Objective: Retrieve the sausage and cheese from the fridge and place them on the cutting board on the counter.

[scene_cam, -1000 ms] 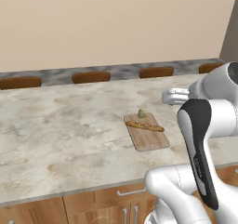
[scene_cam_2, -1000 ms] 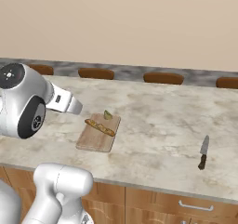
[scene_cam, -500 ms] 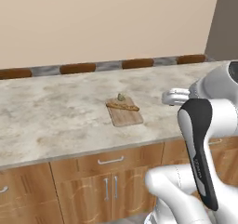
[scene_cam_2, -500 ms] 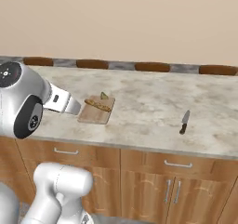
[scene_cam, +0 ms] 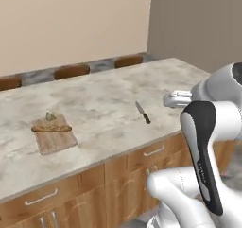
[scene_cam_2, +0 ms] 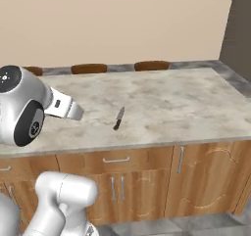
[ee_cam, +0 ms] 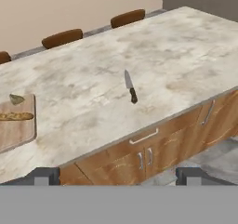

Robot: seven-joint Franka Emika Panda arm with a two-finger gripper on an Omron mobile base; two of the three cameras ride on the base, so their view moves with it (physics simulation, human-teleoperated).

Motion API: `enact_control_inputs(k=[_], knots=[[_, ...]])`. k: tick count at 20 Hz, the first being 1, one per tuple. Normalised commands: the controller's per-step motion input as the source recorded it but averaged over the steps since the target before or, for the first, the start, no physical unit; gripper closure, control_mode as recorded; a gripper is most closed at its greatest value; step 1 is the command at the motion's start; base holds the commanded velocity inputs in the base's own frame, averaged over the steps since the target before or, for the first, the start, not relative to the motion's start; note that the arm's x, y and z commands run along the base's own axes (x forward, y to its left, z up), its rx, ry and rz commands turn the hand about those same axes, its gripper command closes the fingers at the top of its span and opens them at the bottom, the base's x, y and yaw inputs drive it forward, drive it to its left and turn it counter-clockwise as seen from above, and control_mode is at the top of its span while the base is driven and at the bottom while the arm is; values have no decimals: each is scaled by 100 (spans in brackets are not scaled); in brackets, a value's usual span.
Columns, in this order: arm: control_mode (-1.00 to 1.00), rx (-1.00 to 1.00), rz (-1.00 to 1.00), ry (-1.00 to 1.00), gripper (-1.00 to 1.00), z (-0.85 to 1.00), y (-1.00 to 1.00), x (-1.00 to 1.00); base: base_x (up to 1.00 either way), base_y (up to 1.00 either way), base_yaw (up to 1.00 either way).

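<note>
Hand view shows the gripper (ee_cam: 116, 174) spread wide, holding nothing. A knife (ee_cam: 130, 87) lies on the counter (ee_cam: 176, 56), well apart from the cutting board (ee_cam: 16, 125).

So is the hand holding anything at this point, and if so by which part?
Nothing is held. The hand is open with only air between its fingertips, well short of the counter.

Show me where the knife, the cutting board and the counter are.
knife (ee_cam: 129, 86), hand view, on its blade.
cutting board (scene_cam: 56, 140), left base view, on bare wood.
counter (scene_cam_2: 171, 103), right base view, on bare stone.
</note>
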Motion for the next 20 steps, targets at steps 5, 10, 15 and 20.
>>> enact_control_inputs(k=[5,10,15,20], knots=[[100,0,0,0,-100,0,0,0,0,-75,-77],[100,0,0,0,-100,0,0,0,4,-100,-64],[100,0,0,0,-100,0,0,0,42,-100,-52],[100,0,0,0,-100,0,0,0,74,-97,-46]])
